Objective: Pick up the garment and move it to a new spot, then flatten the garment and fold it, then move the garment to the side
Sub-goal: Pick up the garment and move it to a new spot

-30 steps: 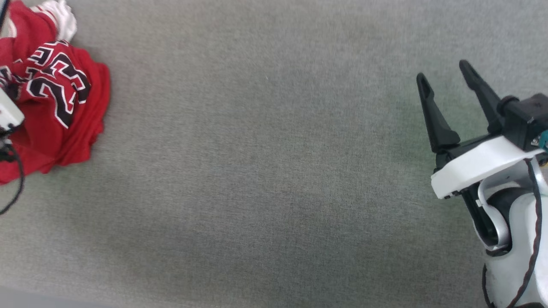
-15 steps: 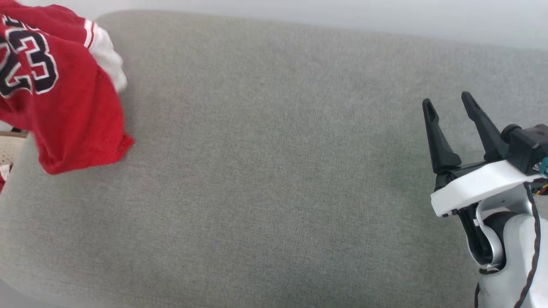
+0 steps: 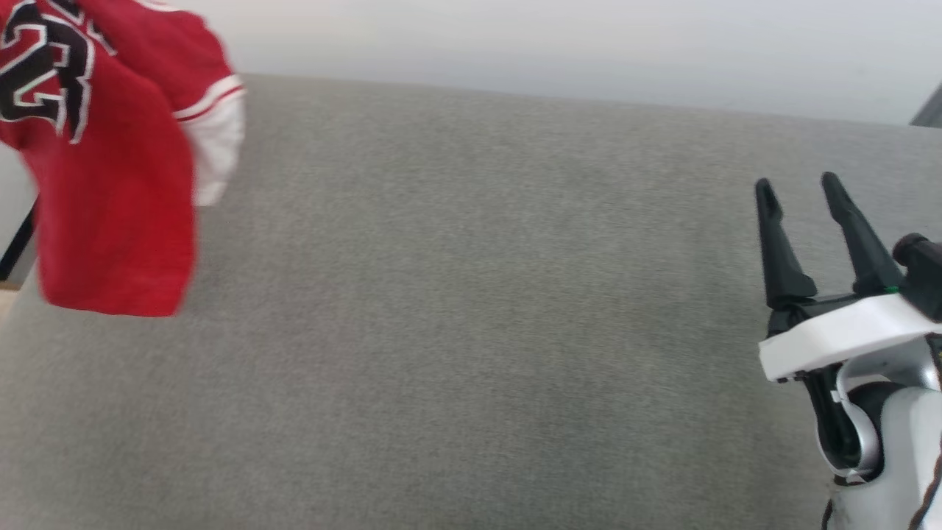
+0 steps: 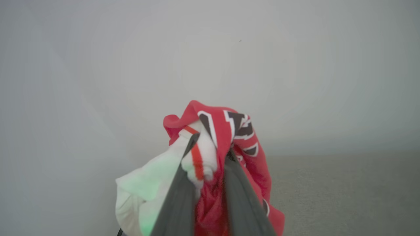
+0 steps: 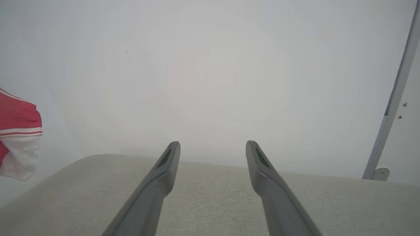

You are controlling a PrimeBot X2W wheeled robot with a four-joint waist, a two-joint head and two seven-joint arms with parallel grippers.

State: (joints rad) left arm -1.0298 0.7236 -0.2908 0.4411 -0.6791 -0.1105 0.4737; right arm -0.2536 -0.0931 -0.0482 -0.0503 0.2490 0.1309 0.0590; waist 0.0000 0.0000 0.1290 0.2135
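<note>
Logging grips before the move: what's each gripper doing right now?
Left gripper: shut on the red jersey.
Right gripper: open, holding nothing.

The garment (image 4: 257, 170) is held bunched between the two dark fingers (image 4: 177, 203) of the left gripper (image 4: 212, 146). A white sleeve (image 4: 205, 152) with a red stripe is pinched near the tips. Red cloth with black, white-edged lettering is draped to the right. A grey surface (image 4: 344, 190) is seen at lower right, and a pale wall (image 4: 229, 49) behind.
</note>
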